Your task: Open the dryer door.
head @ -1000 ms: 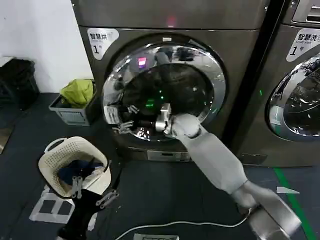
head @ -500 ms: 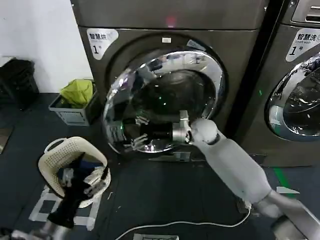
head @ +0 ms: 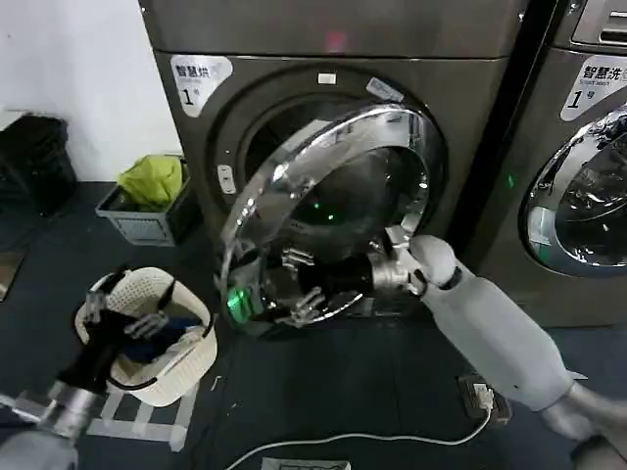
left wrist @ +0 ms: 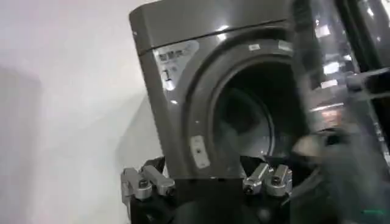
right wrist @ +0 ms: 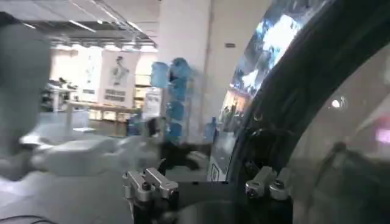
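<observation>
The dryer door (head: pixel 328 211) was seen partly swung out from the dryer (head: pixel 323 44), its free edge well clear of the front panel on the robot's left side while the hinge side stayed against the machine on the right. Part of the round drum mouth (head: pixel 269 132) was uncovered behind it. The right hand (head: pixel 294 286) was reached across the lower chrome ring toward the door's free edge, its dark body lying close against the mirrored face. Whether its fingers were spread or pinched on the rim could not be told, since reflections in the chrome were tangled with the fingers themselves.

The left hand (head: pixel 122 315) was held over the cream laundry basket (head: pixel 147 377) on the floor, well apart from the door, with its fingers (left wrist: pixel 143 182) spread and nothing between them.

The opening was judged about half done. To finish it well, the pull would best be drawn along the door's own arc about the hinge rather than straight outward, so that contact at the rim would not be lost on the slick chrome. Care would also be needed that the swinging edge was kept clear of the basket and the left arm.
</observation>
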### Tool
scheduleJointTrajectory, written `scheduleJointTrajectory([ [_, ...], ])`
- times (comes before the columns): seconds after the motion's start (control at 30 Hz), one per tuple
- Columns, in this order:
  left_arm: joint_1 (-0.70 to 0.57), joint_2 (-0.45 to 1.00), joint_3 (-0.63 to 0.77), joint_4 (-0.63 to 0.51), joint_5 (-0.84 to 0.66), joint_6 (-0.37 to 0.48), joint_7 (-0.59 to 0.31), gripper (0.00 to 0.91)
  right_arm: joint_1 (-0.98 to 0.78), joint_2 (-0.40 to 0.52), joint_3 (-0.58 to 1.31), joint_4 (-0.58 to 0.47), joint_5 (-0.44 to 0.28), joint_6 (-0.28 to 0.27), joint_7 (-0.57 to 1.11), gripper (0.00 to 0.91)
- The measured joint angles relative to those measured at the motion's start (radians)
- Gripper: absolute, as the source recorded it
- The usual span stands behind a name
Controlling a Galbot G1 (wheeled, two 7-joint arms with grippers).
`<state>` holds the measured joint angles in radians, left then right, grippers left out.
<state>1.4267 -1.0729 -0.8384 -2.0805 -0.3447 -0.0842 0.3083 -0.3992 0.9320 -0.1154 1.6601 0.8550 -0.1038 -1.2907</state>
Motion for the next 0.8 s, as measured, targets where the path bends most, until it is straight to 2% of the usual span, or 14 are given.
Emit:
scheduleJointTrajectory([
  [0.47, -0.108, 0.161, 0.110, 0.070, -0.016, -0.012, 0.054, 0.907, -0.102, -0.101, 0.128, 0.077, 0.001, 0.006, -0.148, 0.907],
  [0.8, -0.207, 0.239, 0.229, 0.103, -0.021, -0.025, 0.117, 0.907, -0.224, -0.085, 0.298, 0.048, -0.039, 0.014, -0.153, 0.907],
])
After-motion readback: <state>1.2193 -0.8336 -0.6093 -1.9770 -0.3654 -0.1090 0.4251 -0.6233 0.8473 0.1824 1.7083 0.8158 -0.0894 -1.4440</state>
